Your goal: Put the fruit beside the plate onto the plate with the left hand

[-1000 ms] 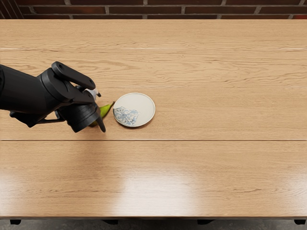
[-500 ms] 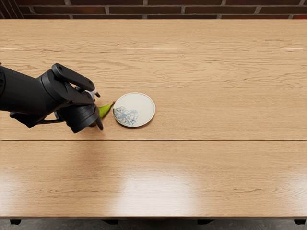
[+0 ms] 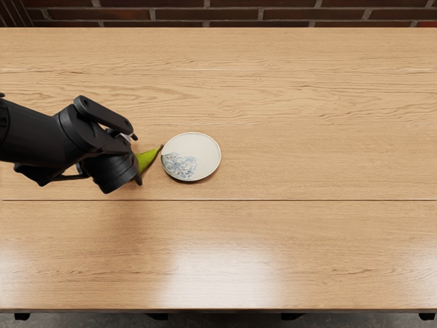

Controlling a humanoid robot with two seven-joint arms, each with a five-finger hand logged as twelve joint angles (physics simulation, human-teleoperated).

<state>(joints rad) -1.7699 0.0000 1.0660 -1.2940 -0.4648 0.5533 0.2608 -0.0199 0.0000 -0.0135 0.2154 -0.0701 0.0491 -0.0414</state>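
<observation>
A green-yellow fruit point(image 3: 147, 158) lies on the table just left of a small white plate point(image 3: 202, 149) with a blue pattern. Only the fruit's pointed right end shows, and its tip nearly touches the plate's rim. My black left hand point(image 3: 126, 171) sits over the rest of the fruit, with its arm coming in from the left edge. The back of the hand hides the grasp, so I cannot make out whether it holds the fruit. The plate has nothing on it.
The wooden table point(image 3: 287, 232) runs wide to the right and toward the front. A brick wall point(image 3: 218, 12) stands behind its far edge.
The left hand has shifted slightly left and down, so a little more of the fruit shows. The fruit's tip and the plate have stayed where they were.
</observation>
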